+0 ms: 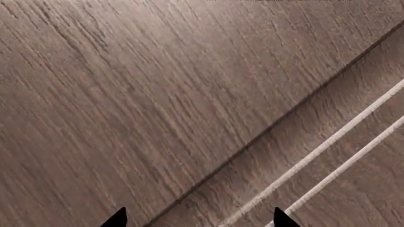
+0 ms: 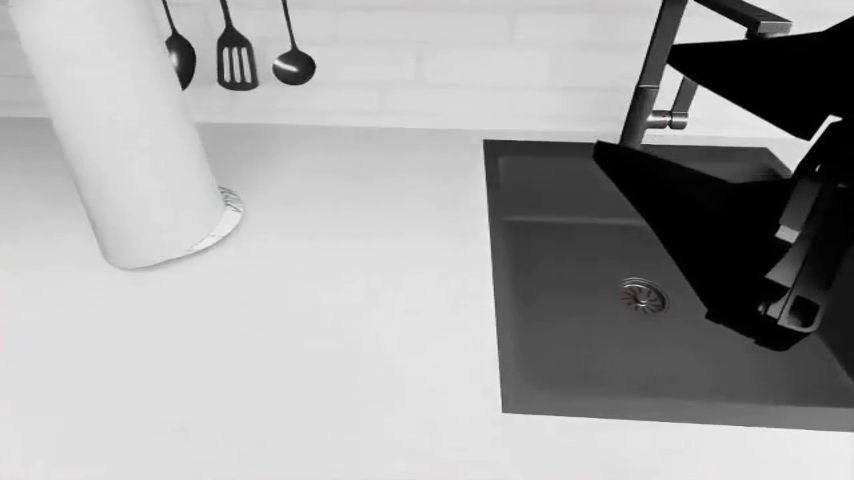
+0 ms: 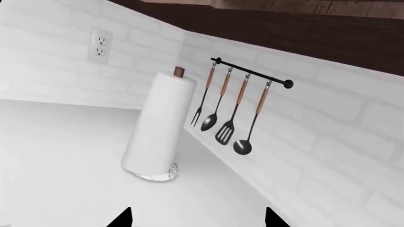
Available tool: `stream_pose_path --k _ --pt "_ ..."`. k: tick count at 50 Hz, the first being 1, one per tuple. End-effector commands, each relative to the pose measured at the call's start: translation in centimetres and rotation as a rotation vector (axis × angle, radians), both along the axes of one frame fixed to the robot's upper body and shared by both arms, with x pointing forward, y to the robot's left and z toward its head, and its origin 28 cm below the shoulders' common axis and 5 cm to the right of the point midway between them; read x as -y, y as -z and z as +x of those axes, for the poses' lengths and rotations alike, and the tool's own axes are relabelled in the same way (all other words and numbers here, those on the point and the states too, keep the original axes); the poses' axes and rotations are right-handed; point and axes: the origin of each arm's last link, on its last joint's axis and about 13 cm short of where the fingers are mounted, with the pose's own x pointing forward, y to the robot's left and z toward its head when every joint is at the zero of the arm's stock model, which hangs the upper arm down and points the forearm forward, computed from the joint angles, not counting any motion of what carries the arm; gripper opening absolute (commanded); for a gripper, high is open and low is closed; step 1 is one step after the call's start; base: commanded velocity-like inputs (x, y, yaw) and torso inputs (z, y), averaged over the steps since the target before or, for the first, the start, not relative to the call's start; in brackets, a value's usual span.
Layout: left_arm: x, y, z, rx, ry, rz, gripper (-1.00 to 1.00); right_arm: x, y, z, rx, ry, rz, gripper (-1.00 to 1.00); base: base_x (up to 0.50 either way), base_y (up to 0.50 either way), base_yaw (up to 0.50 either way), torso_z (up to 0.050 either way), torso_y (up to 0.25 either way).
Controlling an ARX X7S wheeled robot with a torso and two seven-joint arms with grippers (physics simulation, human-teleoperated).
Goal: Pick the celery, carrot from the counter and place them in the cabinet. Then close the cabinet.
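Neither the celery nor the carrot shows in any view. The white counter (image 2: 334, 330) with its dark grey sink (image 2: 574, 250) fills the head view. My right arm (image 2: 747, 250) hangs black over the sink's right side. My right gripper (image 3: 197, 218) is open with nothing between its fingertips and faces the counter's back corner. My left gripper (image 1: 200, 220) is also open and empty, held close to the brown wood-grain cabinet (image 1: 158, 94). A dark seam crosses that cabinet front diagonally, with two thin pale lines beside it. The left arm is out of the head view.
A tall paper towel roll (image 2: 120, 140) stands at the counter's back left. Several utensils (image 2: 234, 50) hang on the tiled wall behind it. A dark faucet (image 2: 654, 80) rises behind the sink. A wall outlet (image 3: 101, 45) and dark cabinet underside (image 3: 303, 28) show in the right wrist view.
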Motion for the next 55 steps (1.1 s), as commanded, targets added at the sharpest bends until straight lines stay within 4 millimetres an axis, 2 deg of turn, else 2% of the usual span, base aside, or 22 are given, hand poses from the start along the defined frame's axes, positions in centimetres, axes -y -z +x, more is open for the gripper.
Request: stream_pose_path --k 1,13,23,40,55 --pt "0.8 3.1 4.0 -0.175 -0.076 0.084 1.00 -0.1 0.1 -0.1 0.001 0.001 -0.004 1.00 0.00 0.00 0.00 0.000 0.000" --pt "1.5 4.7 5.1 -0.221 -0.130 0.164 1.00 0.0 0.3 -0.1 0.001 0.009 -0.002 1.00 0.00 0.00 0.00 0.000 0.000" --pt "1.5 5.2 5.2 -0.263 -0.162 0.169 1.00 0.1 0.4 0.0 0.001 0.010 0.002 1.00 0.00 0.00 0.00 0.000 0.000" --pt "1.3 4.5 5.1 -0.210 -0.102 0.103 1.00 0.1 0.4 -0.2 -0.002 0.010 0.004 1.00 0.00 0.00 0.00 0.000 0.000" --pt "1.2 4.5 5.2 -0.209 -0.088 0.085 1.00 0.2 0.8 -0.1 -0.007 0.011 0.007 1.00 0.01 0.00 0.00 0.000 -0.205"
